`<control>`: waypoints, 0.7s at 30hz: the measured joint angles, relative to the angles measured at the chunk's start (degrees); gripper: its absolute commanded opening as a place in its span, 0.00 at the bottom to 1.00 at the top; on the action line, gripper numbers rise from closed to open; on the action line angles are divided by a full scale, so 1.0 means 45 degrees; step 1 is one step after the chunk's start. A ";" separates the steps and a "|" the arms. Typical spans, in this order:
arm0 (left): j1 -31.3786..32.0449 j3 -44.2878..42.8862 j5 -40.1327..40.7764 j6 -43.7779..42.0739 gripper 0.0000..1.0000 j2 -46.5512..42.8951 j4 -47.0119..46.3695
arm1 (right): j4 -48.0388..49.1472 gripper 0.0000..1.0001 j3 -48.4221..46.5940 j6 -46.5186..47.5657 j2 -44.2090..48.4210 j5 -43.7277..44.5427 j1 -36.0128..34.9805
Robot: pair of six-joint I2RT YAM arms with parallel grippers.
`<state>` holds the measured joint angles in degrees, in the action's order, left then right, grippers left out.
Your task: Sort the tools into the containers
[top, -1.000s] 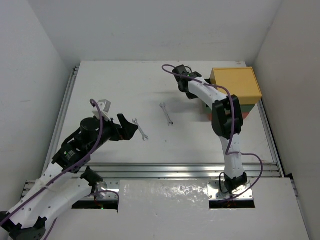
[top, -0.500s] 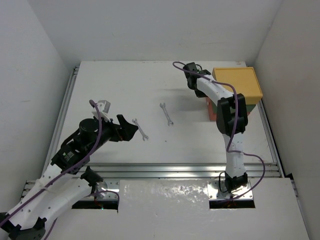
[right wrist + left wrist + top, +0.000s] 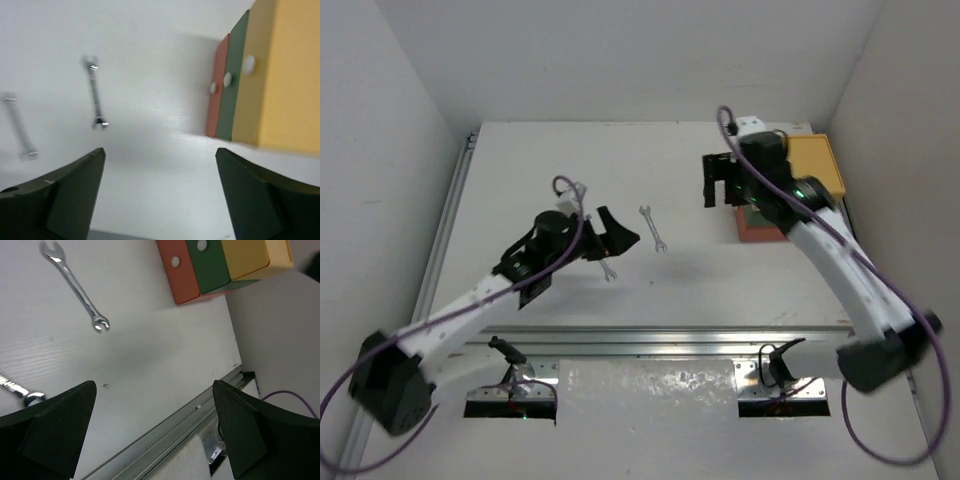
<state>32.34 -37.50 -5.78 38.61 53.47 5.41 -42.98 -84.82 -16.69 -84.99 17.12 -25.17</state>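
Left tool (image 3: 620, 232): jaws spread wide, nothing held. It hangs over the white surface (image 3: 540, 160) a little left of centre, with its arm stretched out from the near left corner.

Centre wrench (image 3: 653, 228): small, silver, open-ended at both ends. It lies flat on the surface near the middle, just right of the left tool and untouched. Its length runs roughly far to near, slightly slanted.

Near wrench (image 3: 608, 269): the same small silver open-end kind. It lies flat on the surface just on the near side of the left tool. The left wrist view shows only one end of it, close to one dark finger (image 3: 55, 430). Whether they touch, cannot tell.

Right tool (image 3: 720, 190): jaws wide apart, nothing between them. It is held above the surface just left of the container stack and apart from it. The right wrist view is blurred but shows both wrenches on the surface ahead, well apart from the stack.

Containers: three rectangular boxes are stacked at the far right of the surface.
- Yellow box (image 3: 820, 165) is on top.
- Dark green box (image 3: 235, 80) is in the middle.
- Red-orange box (image 3: 760, 228) is at the bottom, resting on the surface.

Each box has a small white round knob (image 3: 248, 63) on the face turned toward the middle of the surface. Both wrenches lie outside the boxes.
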 measured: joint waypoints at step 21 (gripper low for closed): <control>0.0957 -1.1162 -0.3745 0.5634 0.78 1.8370 -0.9088 | -0.0733 0.99 0.5829 -0.1880 1.1468 -0.6212 0.0301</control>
<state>36.64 -87.72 -22.63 63.96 136.14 -35.48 -46.28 -58.59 -25.15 -33.39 -10.83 -23.81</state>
